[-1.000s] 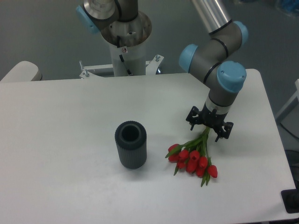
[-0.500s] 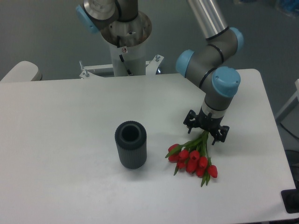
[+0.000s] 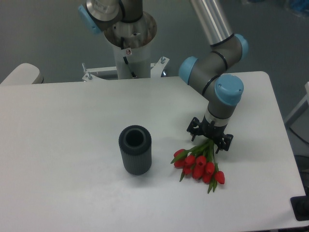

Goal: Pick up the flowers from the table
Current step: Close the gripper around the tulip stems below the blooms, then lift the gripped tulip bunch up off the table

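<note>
gripper (image 3: 209, 139) low over stem ends, jaws spread, gripping nothing | flowers (image 3: 199, 163) lie on table (image 3: 67, 125), buds just below-left | vase (image 3: 135, 149) upright, well left

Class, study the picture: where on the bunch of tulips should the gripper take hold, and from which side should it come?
Grip the flowers on the bundled green stems, not the red buds. The bunch lies flat on the table, stems pointing up-right toward the gripper, so coming from above, fingers either side of the stems, looks best.
</note>
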`<state>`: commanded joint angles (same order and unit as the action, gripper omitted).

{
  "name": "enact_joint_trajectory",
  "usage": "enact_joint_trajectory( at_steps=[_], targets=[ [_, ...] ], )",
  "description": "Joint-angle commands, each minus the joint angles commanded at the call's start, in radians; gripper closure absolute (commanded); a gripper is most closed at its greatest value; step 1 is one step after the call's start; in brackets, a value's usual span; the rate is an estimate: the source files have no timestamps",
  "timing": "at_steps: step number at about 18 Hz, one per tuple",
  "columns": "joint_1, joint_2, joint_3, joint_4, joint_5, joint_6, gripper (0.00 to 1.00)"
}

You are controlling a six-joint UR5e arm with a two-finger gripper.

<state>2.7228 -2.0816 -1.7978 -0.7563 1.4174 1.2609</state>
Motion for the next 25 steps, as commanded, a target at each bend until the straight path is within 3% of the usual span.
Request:
enact_joint_trajectory(
  at_steps=[4,6,11,25],
  targets=[
    [0.002,0.002,0.006,-0.002,0.000,0.000,0.67],
    [0.002,0.002,0.008,-0.002,0.000,-0.002,0.81],
    [0.000,0.009,0.021,-0.002,0.000,-0.002,0.89],
    [-0.029,0.057,0.101,-0.014,-0.020,0.002,0.90]
  ],
)
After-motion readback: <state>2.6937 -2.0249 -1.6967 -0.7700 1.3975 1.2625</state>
